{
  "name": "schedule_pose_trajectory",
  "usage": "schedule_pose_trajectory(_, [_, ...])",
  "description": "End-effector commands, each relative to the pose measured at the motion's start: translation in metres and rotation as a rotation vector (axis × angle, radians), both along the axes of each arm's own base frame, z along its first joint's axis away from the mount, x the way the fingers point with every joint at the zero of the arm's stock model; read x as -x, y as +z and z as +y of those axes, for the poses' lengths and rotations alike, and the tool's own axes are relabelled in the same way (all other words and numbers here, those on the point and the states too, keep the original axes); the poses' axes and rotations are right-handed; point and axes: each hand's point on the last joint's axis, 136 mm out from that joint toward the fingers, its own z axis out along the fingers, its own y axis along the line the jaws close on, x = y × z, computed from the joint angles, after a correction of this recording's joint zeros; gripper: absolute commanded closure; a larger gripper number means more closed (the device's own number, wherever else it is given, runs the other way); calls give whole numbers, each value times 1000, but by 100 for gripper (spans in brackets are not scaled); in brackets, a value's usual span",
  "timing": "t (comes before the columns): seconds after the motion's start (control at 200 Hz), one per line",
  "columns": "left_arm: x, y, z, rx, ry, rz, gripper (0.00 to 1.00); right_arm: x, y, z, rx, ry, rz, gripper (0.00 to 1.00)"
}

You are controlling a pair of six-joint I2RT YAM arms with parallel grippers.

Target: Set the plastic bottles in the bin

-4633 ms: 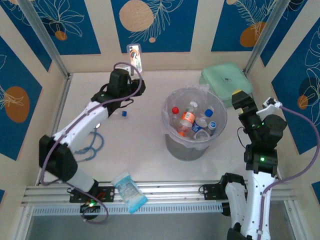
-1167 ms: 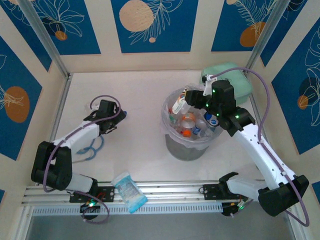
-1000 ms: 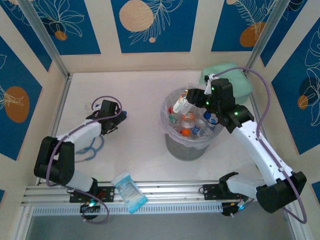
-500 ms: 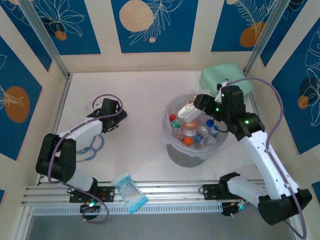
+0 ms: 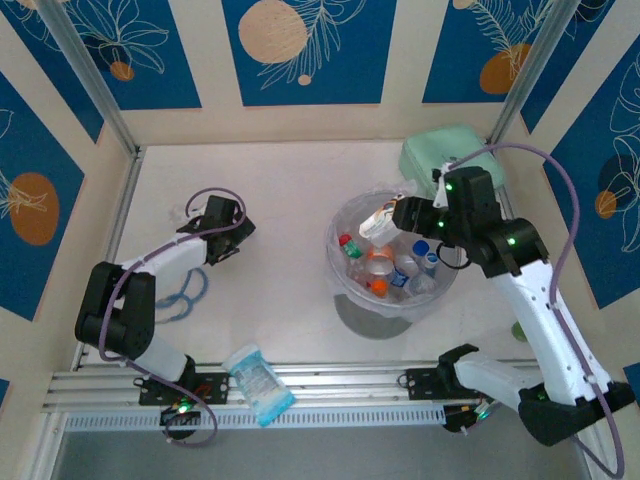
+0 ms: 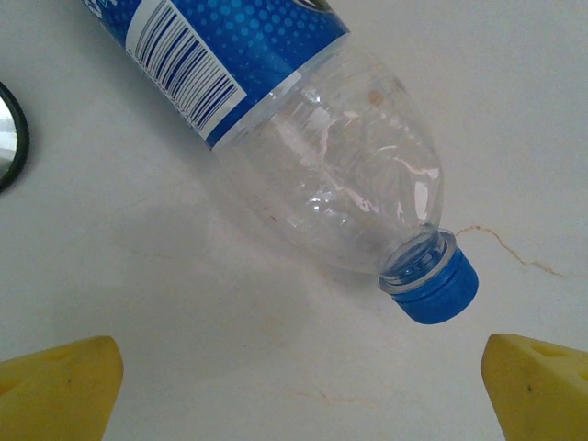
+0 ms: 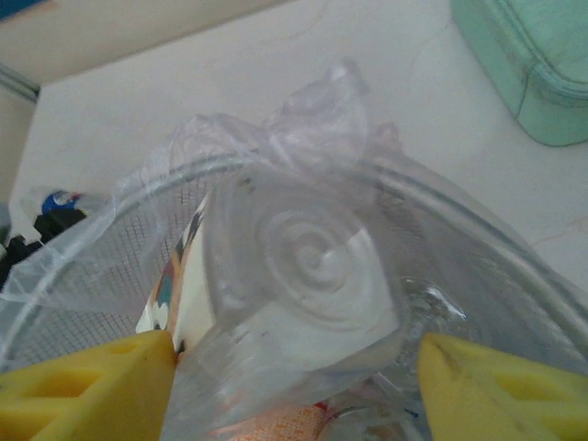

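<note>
Plastic bottles (image 5: 385, 262): a heap of clear, crumpled ones with red, blue and orange caps lies inside the bin (image 5: 340, 280), right of table centre. The bin is round and translucent grey, lined with a wrinkled clear bag (image 7: 303, 119) bunched at the rim.

One bottle with a blue label (image 6: 322, 184) lies on its side on the table (image 5: 290, 190) to the left, well apart from the bin. It has a thin clear wall and a barcode; its blue cap (image 6: 432, 289) is the end nearest the left gripper (image 6: 299, 390). Left fingers (image 6: 60, 386), yellow, are spread wide and touch nothing.

Right gripper (image 7: 299, 386) hangs over the bin's far rim. Between its yellow pads (image 7: 92, 386) sits a clear bottle (image 7: 303, 266), base toward the camera with moulded concentric rings, bag film against it. Cannot tell whether the fingers clamp it or have let go.

Table: matte off-white with a faint brown hairline mark (image 6: 505, 250). A mint-green rounded case (image 5: 450, 155) sits just behind the bin. A flat blue-and-white packet (image 5: 258, 382) lies on the metal rail (image 5: 350, 385) at the near edge. Walls (image 5: 300, 45): cream and blue panels with orange discs and white leaf outlines.
</note>
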Motion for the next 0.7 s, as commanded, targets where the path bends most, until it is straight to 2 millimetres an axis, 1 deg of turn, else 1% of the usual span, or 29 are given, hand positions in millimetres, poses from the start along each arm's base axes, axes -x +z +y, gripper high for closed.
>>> schedule_pose_trajectory(0.0, [-9, 14, 1, 16, 22, -28, 0, -5, 14, 0, 128, 30, -61, 40])
schedule_pose_trajectory(0.09, [-10, 19, 3, 6, 23, -34, 0, -10, 29, 1, 180, 35, -110, 46])
schedule_pose_trajectory(0.205, [-10, 21, 4, -2, 23, -36, 0, -16, 43, 1, 212, 45, -146, 53])
schedule_pose_trajectory(0.335, [-11, 22, 3, 0, 17, -34, 0, -23, 62, 3, 241, 58, -204, 53])
schedule_pose_trajectory(0.395, [-12, 23, 2, 4, 15, -33, 0, -26, 72, 8, 239, 75, -236, 52])
schedule_pose_trajectory(0.44, [-13, 23, 1, 8, 15, -34, 0, -30, 76, 13, 237, 93, -252, 52])
schedule_pose_trajectory(0.485, [-14, 23, 0, 12, 14, -34, 0, -35, 76, 18, 234, 111, -254, 52])
schedule_pose_trajectory(0.545, [-15, 23, -1, 16, 14, -33, 0, -41, 71, 26, 240, 135, -243, 54])
schedule_pose_trajectory(0.605, [-16, 22, -2, 18, 12, -32, 0, -47, 62, 31, 247, 152, -220, 59])
schedule_pose_trajectory(0.695, [-16, 21, -4, 22, 8, -26, 0, -52, 47, 36, 260, 166, -180, 69])
